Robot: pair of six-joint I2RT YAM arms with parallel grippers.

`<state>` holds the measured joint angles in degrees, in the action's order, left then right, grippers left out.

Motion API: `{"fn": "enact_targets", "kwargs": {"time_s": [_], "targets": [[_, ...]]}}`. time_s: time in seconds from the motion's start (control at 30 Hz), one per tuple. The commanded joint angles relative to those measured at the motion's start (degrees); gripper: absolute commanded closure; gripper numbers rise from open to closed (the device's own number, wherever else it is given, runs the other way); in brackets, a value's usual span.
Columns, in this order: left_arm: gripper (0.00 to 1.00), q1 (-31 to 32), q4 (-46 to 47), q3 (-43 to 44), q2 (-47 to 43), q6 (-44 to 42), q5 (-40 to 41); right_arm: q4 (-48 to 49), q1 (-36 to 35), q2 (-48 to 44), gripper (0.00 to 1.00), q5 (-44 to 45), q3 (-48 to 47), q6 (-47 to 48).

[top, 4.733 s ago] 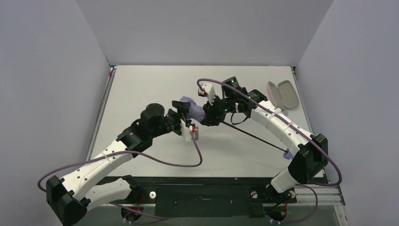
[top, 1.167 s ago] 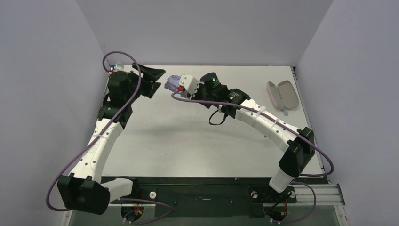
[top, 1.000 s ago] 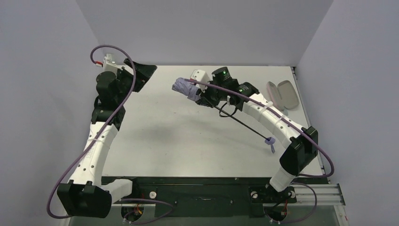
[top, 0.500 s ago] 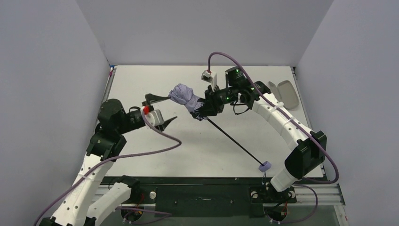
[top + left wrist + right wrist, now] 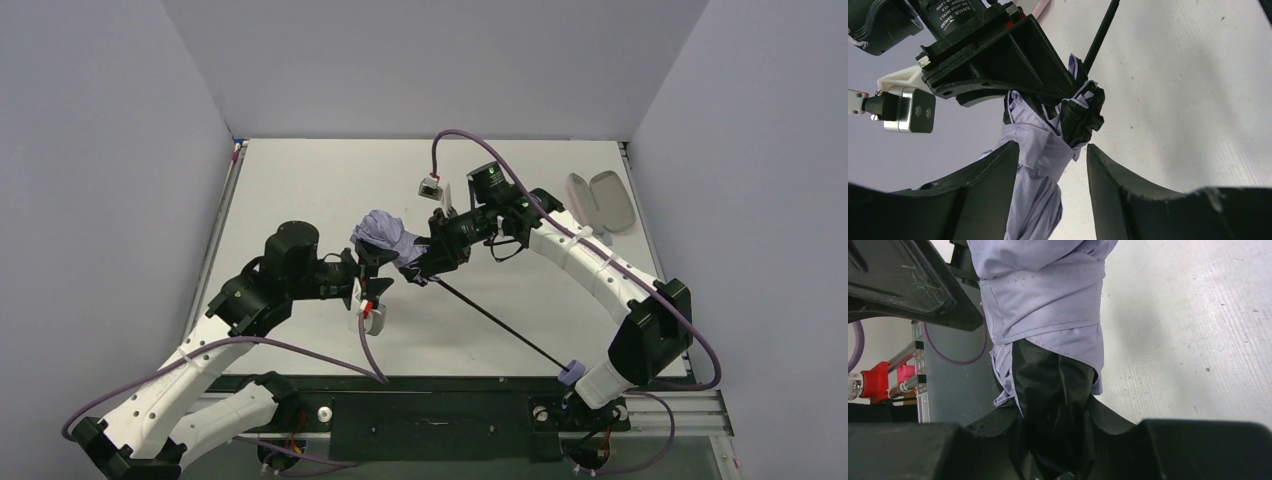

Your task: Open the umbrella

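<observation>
A compact folding umbrella (image 5: 392,238) is held in the air above the middle of a white table (image 5: 300,190), its lavender canopy bundled and wrapped. The right gripper (image 5: 432,258) is clamped on the black folds at the bundle's lower end. From there the thin black shaft (image 5: 500,323) slants toward the table's near right edge, ending in the small lavender handle (image 5: 571,371). The left gripper (image 5: 1050,170) straddles the wrapped canopy, its fingers (image 5: 993,175) parted on either side; whether they touch the fabric cannot be told. An oval pale case (image 5: 600,202) lies open by the table's far right edge.
</observation>
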<state>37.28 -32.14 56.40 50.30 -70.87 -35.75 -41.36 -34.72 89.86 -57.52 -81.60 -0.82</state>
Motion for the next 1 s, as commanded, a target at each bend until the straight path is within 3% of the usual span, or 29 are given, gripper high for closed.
{"fn": "enact_targets", "kwargs": {"time_s": [0.0, 0.57, 0.87, 0.9, 0.97], "targets": [[0.52, 1.59, -0.2, 1.78, -0.14, -4.29, 1.91, 2.67, -1.25, -4.94, 1.0, -3.81, 0.69, -0.13], [0.83, 2.28, 4.76, 0.92, 1.29, -5.67, 5.53, 0.89, -4.28, -4.89, 1.0, -2.26, 0.4, 2.93], [0.83, 2.89, 5.4, -0.56, 1.02, -8.25, 6.9, 0.47, -5.07, -4.86, 1.0, -1.82, -0.34, 3.94], [0.95, 2.93, 5.41, -0.72, 1.07, -8.45, 7.13, 0.27, -5.13, -4.94, 1.0, -1.73, -0.41, 4.05], [1.0, 3.13, 5.84, -0.42, 1.38, -7.08, 7.63, -0.32, -5.22, -4.96, 1.0, -1.41, -0.81, 4.75]]}}
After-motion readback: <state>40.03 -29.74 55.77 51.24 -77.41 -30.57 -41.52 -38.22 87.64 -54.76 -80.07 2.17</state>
